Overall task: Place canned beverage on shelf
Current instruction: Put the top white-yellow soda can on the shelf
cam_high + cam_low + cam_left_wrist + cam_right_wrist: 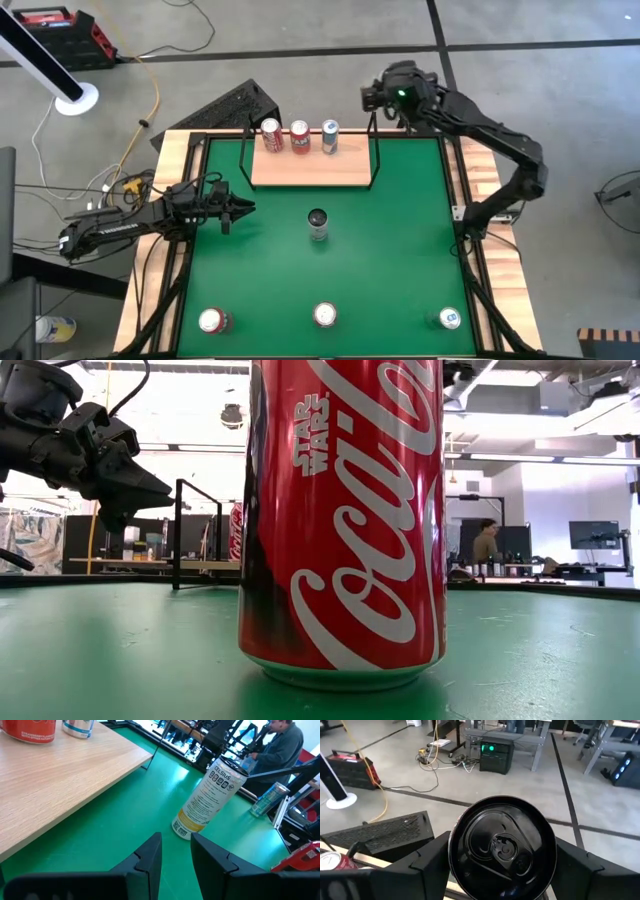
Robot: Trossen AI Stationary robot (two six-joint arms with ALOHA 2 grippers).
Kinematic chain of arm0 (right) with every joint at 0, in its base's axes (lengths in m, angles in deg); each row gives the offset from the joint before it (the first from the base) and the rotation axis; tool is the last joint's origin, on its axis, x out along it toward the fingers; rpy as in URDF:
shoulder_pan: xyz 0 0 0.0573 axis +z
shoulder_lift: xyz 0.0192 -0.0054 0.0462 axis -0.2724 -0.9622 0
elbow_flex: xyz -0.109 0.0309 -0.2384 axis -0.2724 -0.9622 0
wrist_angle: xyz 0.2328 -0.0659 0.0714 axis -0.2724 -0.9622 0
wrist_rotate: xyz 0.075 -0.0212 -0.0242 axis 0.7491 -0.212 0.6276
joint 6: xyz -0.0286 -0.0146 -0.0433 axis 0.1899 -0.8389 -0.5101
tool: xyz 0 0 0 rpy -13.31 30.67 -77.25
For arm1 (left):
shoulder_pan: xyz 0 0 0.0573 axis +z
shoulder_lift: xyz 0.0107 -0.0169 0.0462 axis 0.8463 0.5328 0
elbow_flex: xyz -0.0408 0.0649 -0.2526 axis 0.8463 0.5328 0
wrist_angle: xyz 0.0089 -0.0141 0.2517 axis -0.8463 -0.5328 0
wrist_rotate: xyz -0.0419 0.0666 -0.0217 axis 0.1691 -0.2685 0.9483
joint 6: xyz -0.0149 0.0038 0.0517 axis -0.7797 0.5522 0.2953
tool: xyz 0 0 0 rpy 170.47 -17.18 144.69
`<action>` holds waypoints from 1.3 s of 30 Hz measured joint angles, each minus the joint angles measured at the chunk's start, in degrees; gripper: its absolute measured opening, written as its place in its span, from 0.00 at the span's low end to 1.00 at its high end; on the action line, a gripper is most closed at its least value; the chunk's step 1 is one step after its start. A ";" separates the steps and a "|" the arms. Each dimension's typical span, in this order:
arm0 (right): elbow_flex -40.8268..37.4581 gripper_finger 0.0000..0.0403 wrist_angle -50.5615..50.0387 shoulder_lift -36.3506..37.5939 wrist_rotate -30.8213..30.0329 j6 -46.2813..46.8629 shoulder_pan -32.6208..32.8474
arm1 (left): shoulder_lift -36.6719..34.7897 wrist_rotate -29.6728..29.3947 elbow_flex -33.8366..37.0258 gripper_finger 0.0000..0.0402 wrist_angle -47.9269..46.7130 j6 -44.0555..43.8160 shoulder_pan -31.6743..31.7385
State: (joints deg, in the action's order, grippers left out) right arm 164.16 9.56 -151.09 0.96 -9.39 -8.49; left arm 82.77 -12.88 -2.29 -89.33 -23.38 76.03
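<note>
The light-wood shelf [312,168] with thin black rails lies at the table's far middle and bears two red cans [271,135] [299,136] and a blue-white can [330,136]. My right gripper [385,97] is up beyond the shelf's far right corner, shut on a black-topped can [502,847]. My left gripper [238,210] hovers over the table's left side, open by a narrow gap and empty, pointing at a slim white Celsius can [207,800] that stands on its base at the table's middle [318,225]. My right gripper pinches the black-topped can between its two fingers [427,862], one on each side of the can's wall just below its rim [452,855]. The can's top faces the wrist camera. The can is lifted clear, with the floor showing beyond it; its lower part is hidden.
Three cans stand along the near edge: red [212,320], red [325,315], which fills the low view [340,520], and blue [450,318]. A black frame [190,200] borders the green felt. A person [487,542] sits in the room behind.
</note>
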 joint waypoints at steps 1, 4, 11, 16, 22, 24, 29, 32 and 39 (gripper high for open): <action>1.31 0.72 0.05 -1.32 0.20 -0.76 -0.02 | -0.01 0.00 0.00 0.22 0.01 -0.01 0.01; 5.45 0.72 -1.90 -5.36 1.21 -1.67 -0.08 | 0.00 0.01 0.00 0.22 0.00 0.00 0.00; 12.93 0.72 -7.60 -12.10 6.89 -3.01 -2.13 | -0.02 0.01 0.00 0.22 0.01 -0.01 0.00; 13.50 0.72 -10.39 -15.02 8.40 -3.42 -3.47 | 0.00 -0.01 0.00 0.22 0.01 -0.01 0.01; 13.66 0.72 -11.64 -17.57 11.11 -3.45 -3.50 | 0.00 0.00 0.00 0.22 0.00 -0.02 0.02; 13.63 0.72 -13.17 -18.09 11.32 -3.44 -3.58 | 0.00 -0.01 0.00 0.22 0.00 0.00 0.01; 13.69 0.72 -16.03 -19.78 15.07 -2.58 -4.90 | 0.00 -0.04 0.00 0.22 0.00 -0.02 0.00; 13.61 0.72 -18.64 -21.38 17.07 -2.55 -5.26 | 0.00 -0.20 0.00 0.22 0.01 0.00 0.00; 13.64 0.72 -19.19 -23.45 21.19 -3.26 -6.21 | 0.00 -0.28 0.00 0.22 -0.02 0.00 0.00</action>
State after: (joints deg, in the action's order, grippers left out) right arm 177.81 -9.64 -174.54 22.15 -12.65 -14.70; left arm 82.78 -13.15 -2.29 -89.35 -23.38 76.03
